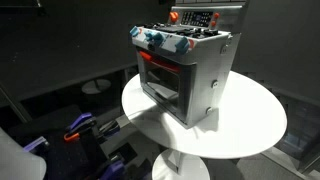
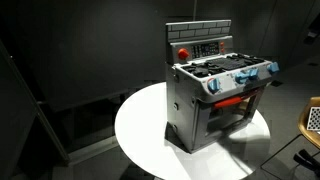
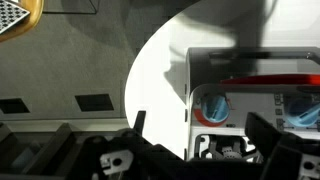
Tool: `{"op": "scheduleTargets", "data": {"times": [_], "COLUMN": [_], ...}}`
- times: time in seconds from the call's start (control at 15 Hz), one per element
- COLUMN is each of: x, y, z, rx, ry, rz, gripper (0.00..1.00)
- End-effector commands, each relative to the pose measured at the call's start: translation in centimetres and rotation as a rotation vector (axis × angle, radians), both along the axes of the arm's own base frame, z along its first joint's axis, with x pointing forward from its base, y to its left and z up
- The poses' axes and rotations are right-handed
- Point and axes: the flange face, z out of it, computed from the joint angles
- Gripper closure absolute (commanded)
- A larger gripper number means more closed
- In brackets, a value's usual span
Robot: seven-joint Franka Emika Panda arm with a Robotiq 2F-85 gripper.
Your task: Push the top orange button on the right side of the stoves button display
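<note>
toy stove on round table, pincer open above the knob row

item: stove (image 1: 205,80), silver-grey, standing on the round white table (image 1: 250,120), seen in both exterior views. button display (image 2: 203,47): dark upright panel rising at the stove's far edge, behind the blue knobs (image 2: 240,78). pincer (image 3: 203,135): seen in the wrist view only, jaws spread apart, gripping nothing. the knob row shows between its fingers; the display is hidden there.
</note>
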Motion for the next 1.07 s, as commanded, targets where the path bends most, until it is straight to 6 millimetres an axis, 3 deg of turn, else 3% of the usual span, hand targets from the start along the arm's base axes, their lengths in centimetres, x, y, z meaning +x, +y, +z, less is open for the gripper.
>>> {"op": "scheduleTargets", "data": {"times": [0.0,0.47,1.0], "x": [0.0,1.4,6.0], "y": [0.0,0.1,1.7], "z": [0.1,1.0,2.5], "rx": [0.000,0.022,0.052], "ry": [0.001,-0.034,-0.150], "rz": [0.000,-0.011,-0.032], "gripper": [0.00,0.00,0.00]}}
